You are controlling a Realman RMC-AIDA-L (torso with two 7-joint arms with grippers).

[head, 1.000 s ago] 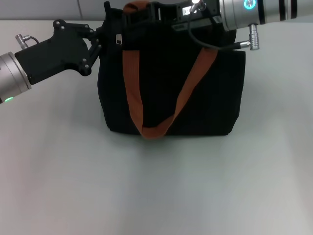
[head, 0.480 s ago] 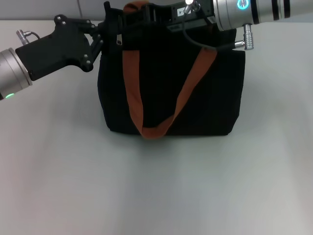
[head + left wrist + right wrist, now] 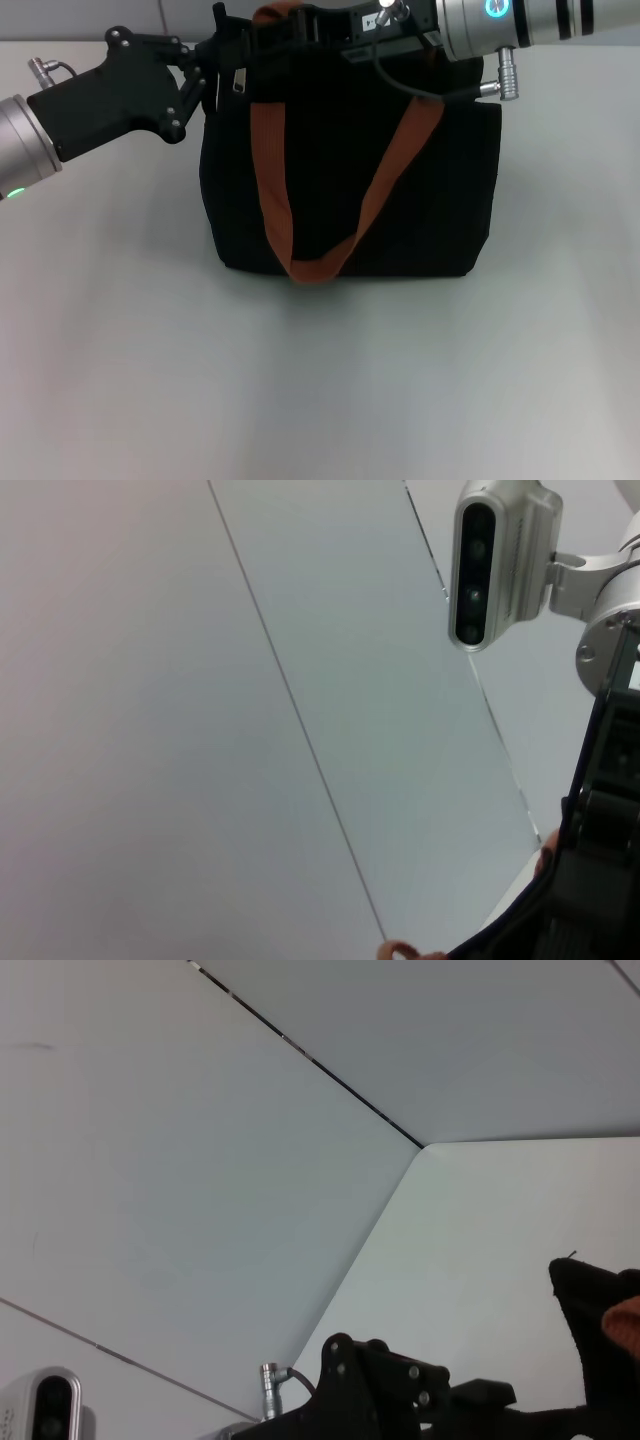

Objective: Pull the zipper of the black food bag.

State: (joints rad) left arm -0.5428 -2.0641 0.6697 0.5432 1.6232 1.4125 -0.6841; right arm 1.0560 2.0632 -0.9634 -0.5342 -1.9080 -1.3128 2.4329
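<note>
Black food bag (image 3: 350, 180) stands upright on the white table (image 3: 320, 380), long axis left-right. The zipper (image 3: 240, 80) pull hangs vertical, tip down, at the bag's top-left corner. Left gripper (image 3: 203, 72) sits just beside it – fingers closed or nearly so; whether they hold the bag can't be told. Right gripper (image 3: 290, 28) lies across the bag's top edge; its fingers' state can't be told.

A: What surface is down there?

B: A plain, smooth, pale grey-white tabletop (image 3: 320, 380), matte, spreading across the whole head view.

A: Beyond its far edge?

B: A light grey panelled wall (image 3: 100, 18), with one thin vertical seam near the top left of the head view.

A: And from the wrists?

B: The same wall fills both views; dark seam lines (image 3: 300, 730) cross the panels. The right wrist view shows wall meeting tabletop (image 3: 520, 1220).
</note>
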